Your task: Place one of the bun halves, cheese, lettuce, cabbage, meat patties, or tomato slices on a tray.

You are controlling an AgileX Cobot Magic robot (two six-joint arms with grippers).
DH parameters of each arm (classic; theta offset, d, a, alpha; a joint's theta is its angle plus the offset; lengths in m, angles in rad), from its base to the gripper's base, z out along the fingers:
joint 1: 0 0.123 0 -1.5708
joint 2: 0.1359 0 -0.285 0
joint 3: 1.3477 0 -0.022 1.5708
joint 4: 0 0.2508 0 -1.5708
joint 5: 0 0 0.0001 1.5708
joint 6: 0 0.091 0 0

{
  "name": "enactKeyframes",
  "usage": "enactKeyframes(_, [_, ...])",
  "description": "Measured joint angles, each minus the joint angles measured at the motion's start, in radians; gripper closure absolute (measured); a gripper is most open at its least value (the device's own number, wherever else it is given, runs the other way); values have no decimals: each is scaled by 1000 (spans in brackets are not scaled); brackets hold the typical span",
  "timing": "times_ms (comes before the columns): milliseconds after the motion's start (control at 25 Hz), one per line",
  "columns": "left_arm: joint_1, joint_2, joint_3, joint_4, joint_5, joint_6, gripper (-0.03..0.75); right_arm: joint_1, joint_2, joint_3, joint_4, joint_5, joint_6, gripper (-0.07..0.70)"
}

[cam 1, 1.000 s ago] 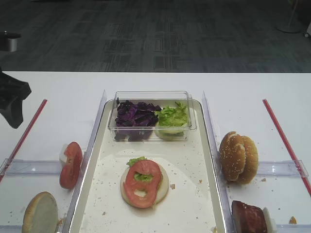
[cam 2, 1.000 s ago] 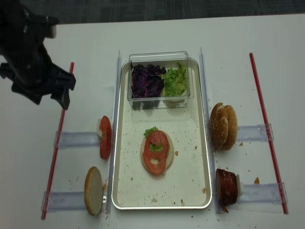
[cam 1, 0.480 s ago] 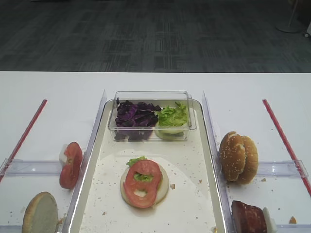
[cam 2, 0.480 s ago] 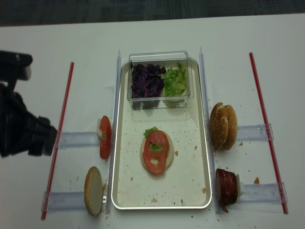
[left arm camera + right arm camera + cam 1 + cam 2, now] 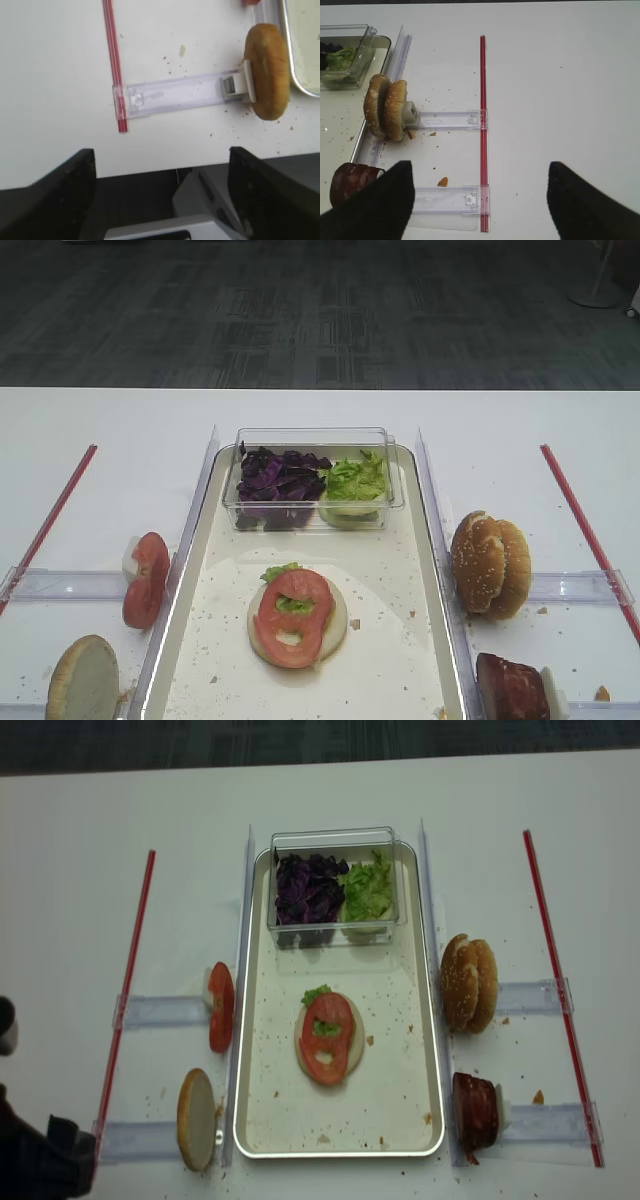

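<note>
The metal tray [image 5: 190,570] [image 5: 392,1092] holds a pale bun half topped with lettuce and tomato slices [image 5: 293,612] [image 5: 327,1038]. More tomato slices [image 5: 147,578] [image 5: 221,1007] and a bun half [image 5: 197,1118] [image 5: 268,70] stand on edge left of the tray. Sesame bun halves [image 5: 490,563] [image 5: 385,106] and meat patties [image 5: 476,1112] [image 5: 351,181] stand to its right. Cabbage [image 5: 275,476] and lettuce [image 5: 356,480] fill a tub. Cheese is out of view. My left gripper [image 5: 160,195] is open over the table's front edge. My right gripper [image 5: 480,200] is open above bare table.
The clear plastic tub [image 5: 335,838] sits across the tray's far end. Red strips [image 5: 128,990] [image 5: 558,990] run down both sides of the table. Clear plastic holders [image 5: 175,94] [image 5: 447,120] carry the upright food. My left arm [image 5: 38,1160] fills the near-left corner.
My left arm has drawn back from the far left of the table to the near-left corner, leaving the first high view. The food has not moved.
</note>
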State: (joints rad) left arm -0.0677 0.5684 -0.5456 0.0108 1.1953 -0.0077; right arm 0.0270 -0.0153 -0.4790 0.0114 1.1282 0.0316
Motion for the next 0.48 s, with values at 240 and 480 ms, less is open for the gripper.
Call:
enactKeyframes(240, [0, -244, 35, -11, -25, -2, 211, 0, 0, 0, 0, 0, 0, 61])
enactKeyframes(480, [0, -402, 46, -11, -30, -21, 211, 0, 0, 0, 0, 0, 0, 61])
